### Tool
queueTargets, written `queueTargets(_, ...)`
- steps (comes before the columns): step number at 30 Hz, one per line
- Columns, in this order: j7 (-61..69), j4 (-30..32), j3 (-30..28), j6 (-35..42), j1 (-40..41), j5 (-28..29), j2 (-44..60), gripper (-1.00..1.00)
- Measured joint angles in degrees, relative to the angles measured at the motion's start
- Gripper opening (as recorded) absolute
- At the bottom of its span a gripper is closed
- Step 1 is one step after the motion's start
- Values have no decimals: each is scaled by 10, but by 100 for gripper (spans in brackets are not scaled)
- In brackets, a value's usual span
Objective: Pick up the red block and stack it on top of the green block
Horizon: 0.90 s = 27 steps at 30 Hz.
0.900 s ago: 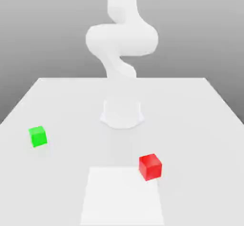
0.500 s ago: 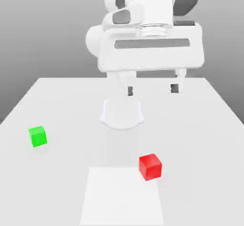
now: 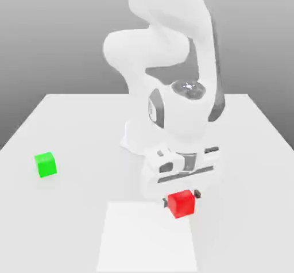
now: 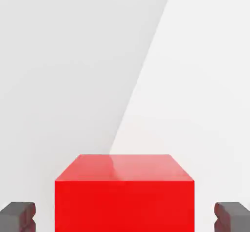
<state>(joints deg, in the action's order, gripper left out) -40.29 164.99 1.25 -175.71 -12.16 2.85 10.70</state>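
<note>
The red block (image 3: 182,204) rests on the white table (image 3: 69,220) at the front, toward the exterior view's right. My gripper (image 3: 181,197) has come straight down over it, one finger on each side. In the hand view the red block (image 4: 124,192) sits between the two dark fingertips (image 4: 19,215), with a narrow gap showing on both sides, so the gripper (image 4: 125,216) is open around it and not touching. The green block (image 3: 45,165) stands alone far off toward the exterior view's left.
The arm's round base (image 3: 135,142) stands at the table's middle, behind the red block. A paler rectangular patch (image 3: 146,240) marks the table's front, and the red block sits at its far right corner.
The hand has dropped from high above the table down to the red block, and its fingers now straddle the cube. Neither block has moved.
</note>
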Motion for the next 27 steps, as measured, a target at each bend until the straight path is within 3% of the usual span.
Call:
queueTargets(5,-2,0,1,2,1,2,-2,-100)
queueTargets(13,26,21,7,130,9,-30,-151,-100)
queueTargets(27,157,16,-217,207,277,95,-235,-100)
